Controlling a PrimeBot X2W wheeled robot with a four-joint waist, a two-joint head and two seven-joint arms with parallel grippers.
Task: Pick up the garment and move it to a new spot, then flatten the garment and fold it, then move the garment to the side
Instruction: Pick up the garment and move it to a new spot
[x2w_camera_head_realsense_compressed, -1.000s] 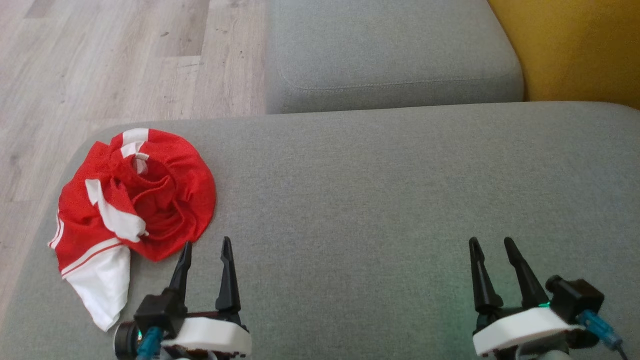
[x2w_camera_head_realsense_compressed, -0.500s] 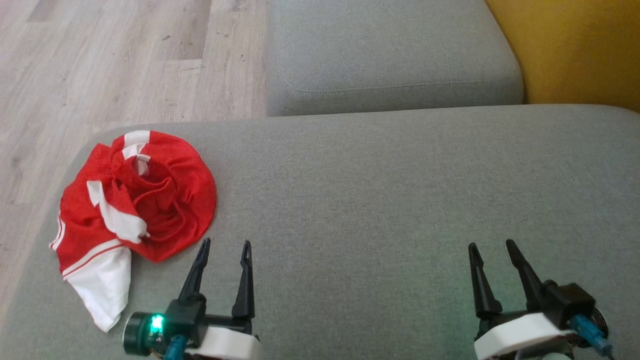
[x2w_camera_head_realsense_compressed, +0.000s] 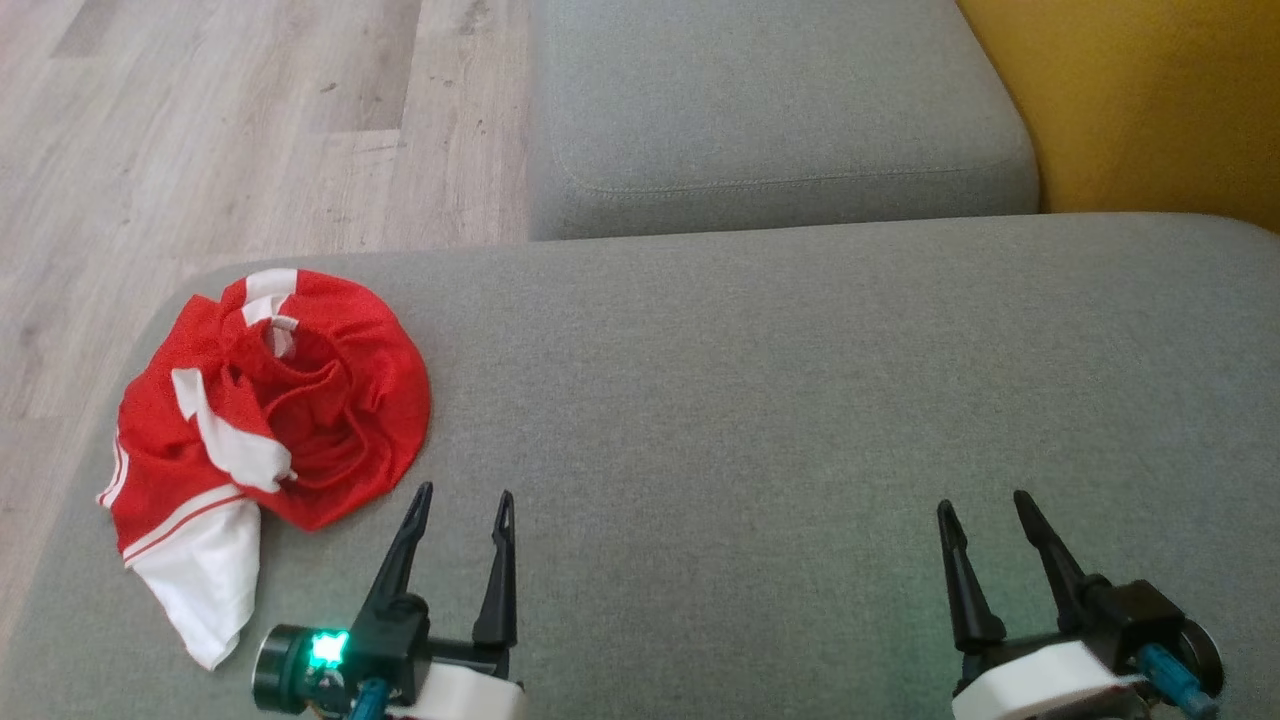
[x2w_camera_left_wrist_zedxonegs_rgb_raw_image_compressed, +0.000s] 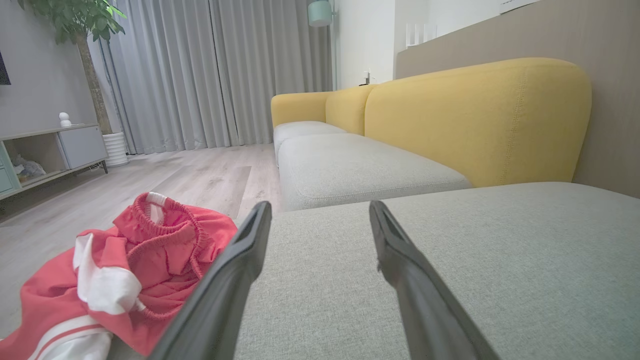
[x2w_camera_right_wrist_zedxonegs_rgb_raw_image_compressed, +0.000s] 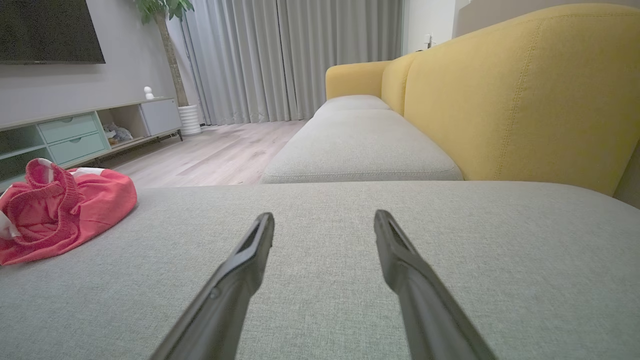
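Observation:
The garment (x2w_camera_head_realsense_compressed: 265, 420) is a crumpled red piece with white panels and an elastic waistband, lying at the left end of the grey sofa cushion (x2w_camera_head_realsense_compressed: 760, 400). It also shows in the left wrist view as the garment (x2w_camera_left_wrist_zedxonegs_rgb_raw_image_compressed: 150, 255) and at the left edge of the right wrist view as the garment (x2w_camera_right_wrist_zedxonegs_rgb_raw_image_compressed: 60, 212). My left gripper (x2w_camera_head_realsense_compressed: 466, 492) stands open just right of its near edge, nothing between the fingers. My right gripper (x2w_camera_head_realsense_compressed: 983, 503) is open over bare cushion at the lower right, far from the cloth.
A second grey seat cushion (x2w_camera_head_realsense_compressed: 780, 110) lies beyond, with the yellow sofa back (x2w_camera_head_realsense_compressed: 1150, 100) at the right. Wooden floor (x2w_camera_head_realsense_compressed: 200, 130) drops off past the cushion's left edge. A low TV cabinet (x2w_camera_right_wrist_zedxonegs_rgb_raw_image_compressed: 75, 132) and a potted plant (x2w_camera_right_wrist_zedxonegs_rgb_raw_image_compressed: 165, 15) stand across the room.
My left gripper has drawn back and shifted right, away from the garment's near edge. The right gripper has hardly moved. The garment has not moved.

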